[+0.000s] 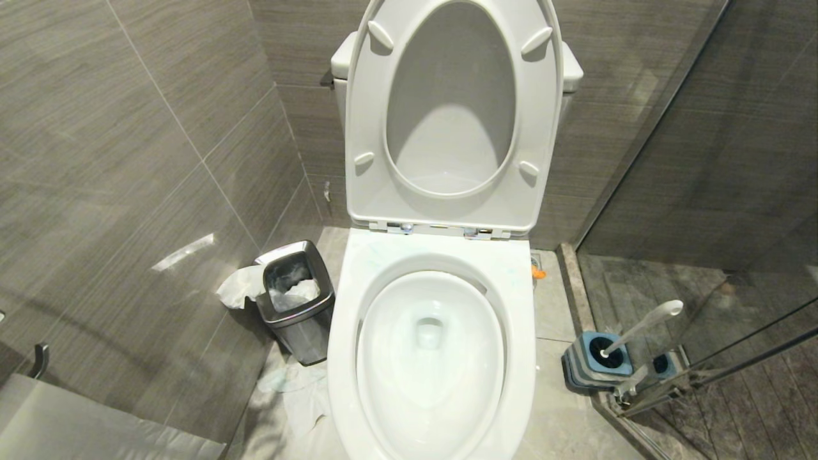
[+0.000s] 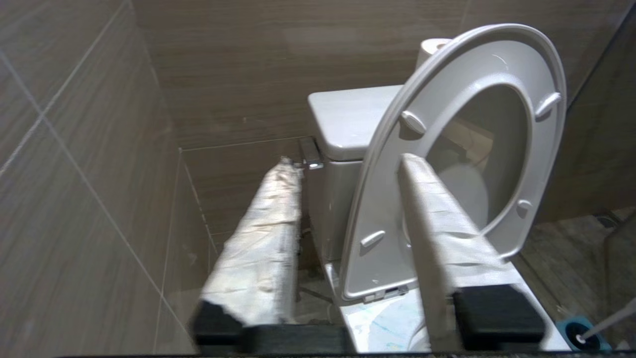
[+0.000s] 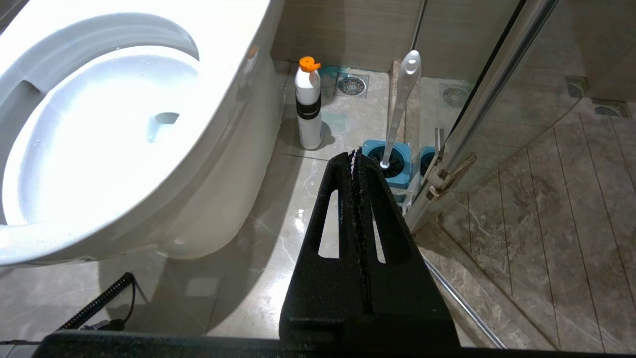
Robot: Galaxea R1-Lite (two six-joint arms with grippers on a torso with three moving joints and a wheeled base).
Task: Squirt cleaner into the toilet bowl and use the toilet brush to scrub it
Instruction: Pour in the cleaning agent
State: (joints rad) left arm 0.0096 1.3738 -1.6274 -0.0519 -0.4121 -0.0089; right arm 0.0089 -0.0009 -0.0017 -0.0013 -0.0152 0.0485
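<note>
The white toilet bowl (image 1: 511, 268) stands in the middle with its seat and lid (image 1: 358, 128) raised against the tank. The toilet brush (image 1: 645, 326) leans in its blue-and-grey holder (image 1: 597, 361) on the floor to the right. A white cleaner bottle with an orange cap (image 3: 308, 107) stands beside the bowl (image 3: 233, 54) near the back wall. My left gripper (image 2: 348, 160), its fingers wrapped in white, is open and holds nothing, pointing at the raised seat (image 2: 447, 99) and tank. My right gripper (image 3: 354, 153) is shut and empty, well above the floor short of the brush (image 3: 401, 107). Neither arm shows in the head view.
A small steel bin (image 1: 300, 319) with a white liner stands left of the bowl, with paper on the floor around it. A glass shower door (image 3: 477, 99) with a metal frame runs close to the right of the brush holder. Tiled walls close in on the left and behind.
</note>
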